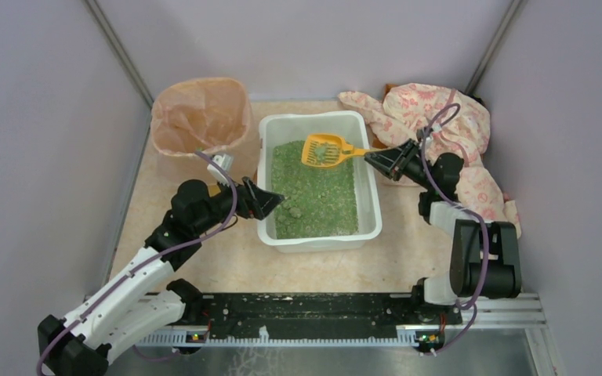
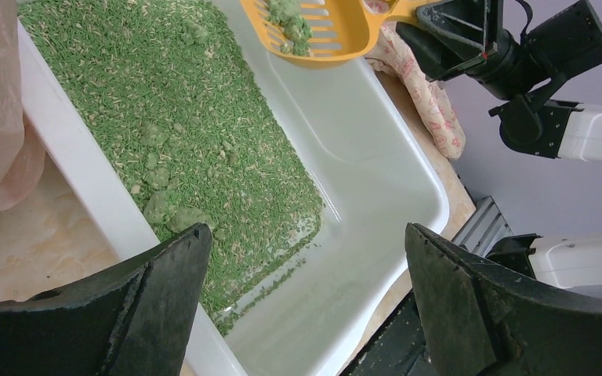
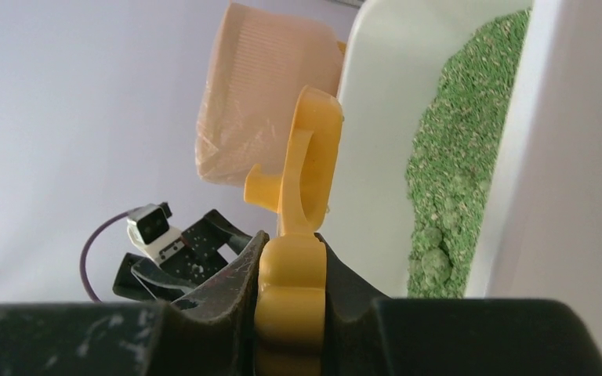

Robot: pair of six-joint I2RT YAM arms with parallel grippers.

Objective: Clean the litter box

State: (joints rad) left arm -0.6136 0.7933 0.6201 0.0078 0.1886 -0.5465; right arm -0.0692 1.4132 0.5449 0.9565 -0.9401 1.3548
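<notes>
The white litter box sits mid-table with green litter inside. My right gripper is shut on the handle of the orange-yellow scoop. It holds the scoop above the box's far end, with green clumps in it. In the right wrist view the handle is pinched between the fingers. My left gripper is open and empty at the box's left rim. In the left wrist view its fingers straddle the box's near corner, and clumps lie in the litter beside the left finger.
A round bin lined with a peach bag stands at the back left, beside the box. A pink patterned cloth lies at the back right behind the right arm. Purple walls close in on the table's sides.
</notes>
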